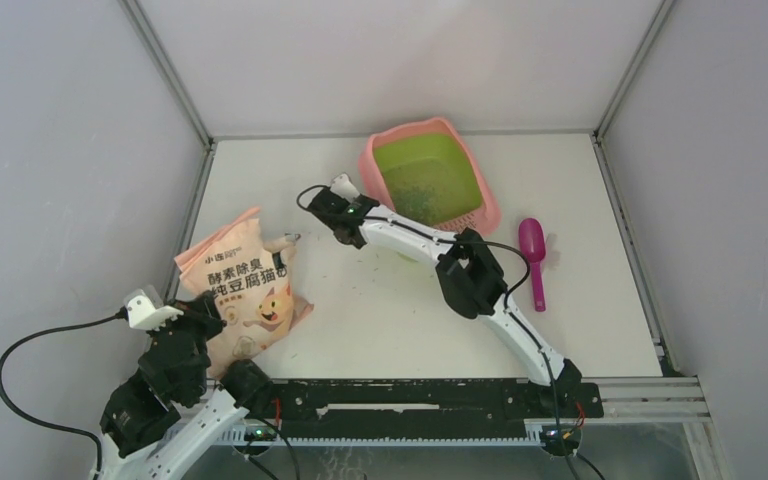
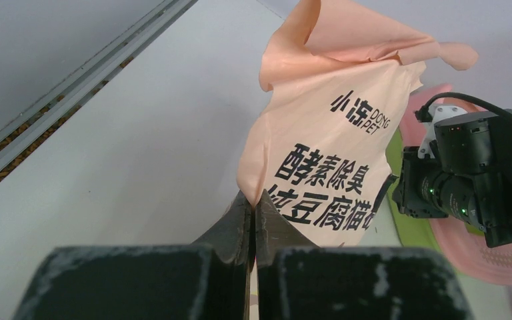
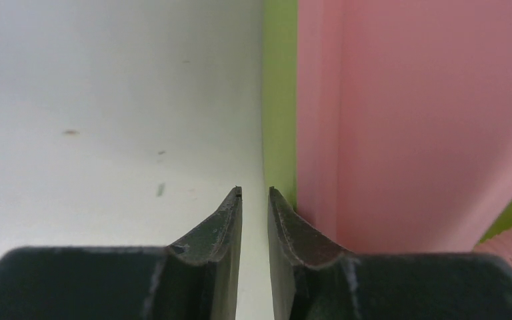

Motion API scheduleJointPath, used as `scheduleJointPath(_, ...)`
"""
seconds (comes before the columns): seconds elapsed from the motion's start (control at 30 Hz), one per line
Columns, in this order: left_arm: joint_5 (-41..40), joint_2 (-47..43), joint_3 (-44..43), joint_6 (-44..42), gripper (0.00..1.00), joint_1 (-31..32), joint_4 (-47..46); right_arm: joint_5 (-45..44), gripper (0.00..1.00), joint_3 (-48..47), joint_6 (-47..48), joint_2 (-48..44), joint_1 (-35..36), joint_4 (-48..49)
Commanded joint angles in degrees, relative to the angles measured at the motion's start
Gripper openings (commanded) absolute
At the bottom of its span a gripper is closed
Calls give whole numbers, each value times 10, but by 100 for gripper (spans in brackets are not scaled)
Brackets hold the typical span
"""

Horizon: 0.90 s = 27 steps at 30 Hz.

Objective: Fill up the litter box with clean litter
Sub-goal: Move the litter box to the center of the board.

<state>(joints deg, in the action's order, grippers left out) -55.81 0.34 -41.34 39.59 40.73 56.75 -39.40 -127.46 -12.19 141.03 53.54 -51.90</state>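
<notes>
The litter box (image 1: pixel 428 182) sits at the far middle of the white bench (image 1: pixel 360 320), grey specks of litter (image 1: pixel 430 195) scattered in its green basin. The right pincer (image 3: pixel 255 193), its fingers a narrow slit apart and gripping nothing, sits just beside the box's near-left pink wall. At the near left, the left pincer (image 2: pixel 253 200) is clamped on the left edge of the peach bag (image 2: pixel 333 167). A magenta scoop (image 1: pixel 533 250) lies right of the box.

Smooth plastic litter box (image 1: pixel 430 180)
</notes>
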Motion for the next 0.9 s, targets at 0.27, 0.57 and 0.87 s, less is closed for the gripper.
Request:
scheduleJointPath(0.27,-5,-133,-30,-7,0,-2,-76,-28,26,14,44,-19,-108,53)
scheduleJointPath(0.57,4,-132,-20,-15,0,-2,-95,-14,26,0,54,-9,-163,73)
scheduleJointPath(0.87,32,-130,12,-21,0,-1,-135,-14,26,32,55,-27,-184,101)
